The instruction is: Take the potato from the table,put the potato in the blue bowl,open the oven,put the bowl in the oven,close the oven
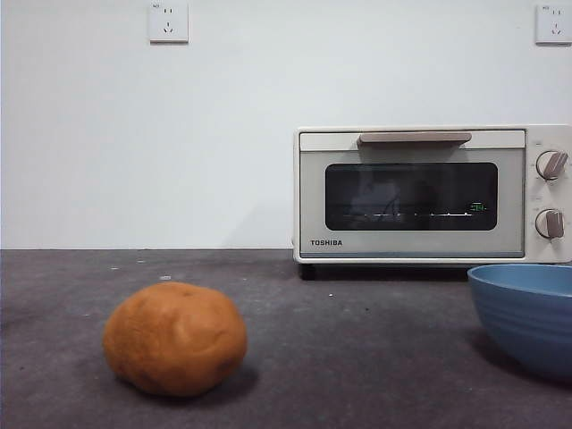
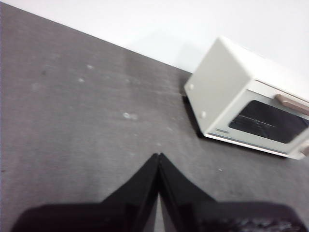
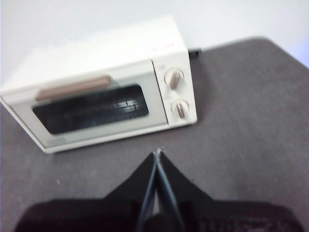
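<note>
My left gripper [image 2: 159, 157] and right gripper [image 3: 158, 153] hover with jaws pressed together, holding nothing. The potato [image 1: 174, 338] lies on the table [image 1: 357, 357], well apart from the blue bowl [image 1: 527, 315]; the Toshiba oven [image 1: 433, 193] stands closed behind.

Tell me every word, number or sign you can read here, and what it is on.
"TOSHIBA": on the oven, at the door's lower left corner.
Green glowing marks in the oven's door glass: too small to read.
Markings around the two knobs: too faint to read.
Small marks on the wall sockets: unreadable.
</note>
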`<state>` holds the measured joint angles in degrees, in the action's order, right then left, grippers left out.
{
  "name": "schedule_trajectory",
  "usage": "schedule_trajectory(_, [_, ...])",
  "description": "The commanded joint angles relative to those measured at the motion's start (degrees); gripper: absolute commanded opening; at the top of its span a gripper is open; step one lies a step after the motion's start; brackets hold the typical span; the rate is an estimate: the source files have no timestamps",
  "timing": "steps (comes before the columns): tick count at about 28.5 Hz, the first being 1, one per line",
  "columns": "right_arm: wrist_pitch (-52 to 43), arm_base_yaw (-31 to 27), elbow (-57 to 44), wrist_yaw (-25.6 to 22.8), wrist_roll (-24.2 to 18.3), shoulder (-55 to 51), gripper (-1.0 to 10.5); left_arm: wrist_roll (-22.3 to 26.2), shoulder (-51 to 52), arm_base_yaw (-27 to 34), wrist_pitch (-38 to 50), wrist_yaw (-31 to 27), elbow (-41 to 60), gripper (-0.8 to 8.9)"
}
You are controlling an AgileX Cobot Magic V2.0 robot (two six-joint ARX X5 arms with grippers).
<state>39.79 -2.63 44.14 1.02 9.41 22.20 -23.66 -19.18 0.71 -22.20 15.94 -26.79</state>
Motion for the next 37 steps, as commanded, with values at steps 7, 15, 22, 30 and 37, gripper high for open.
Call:
schedule_trajectory(7, [-1.8,0.1,8.7,2.6,-2.0,10.6,0.0,0.1,-13.9,0.1,-9.6,10.6,-12.7,-0.05])
schedule_trajectory(15, [5.3,3.3,13.8,19.2,-2.9,21.3,0.0,10.3,-24.5,-0.3,-23.5,15.5,-22.6,-0.05])
schedule_trajectory(22, [8.1,14.5,15.7,20.2,-5.0,29.4,0.0,15.3,-28.3,-2.8,-26.6,14.2,-25.2,-0.05])
schedule_trajectory(30, [8.3,33.9,16.1,15.6,-2.3,42.7,0.0,17.4,-29.2,-13.2,-30.6,9.3,-25.2,-0.06])
schedule_trajectory(37, [9.9,45.6,24.9,15.4,-2.1,56.7,0.5,19.5,-29.2,-26.2,-33.2,9.4,-25.2,-0.05])
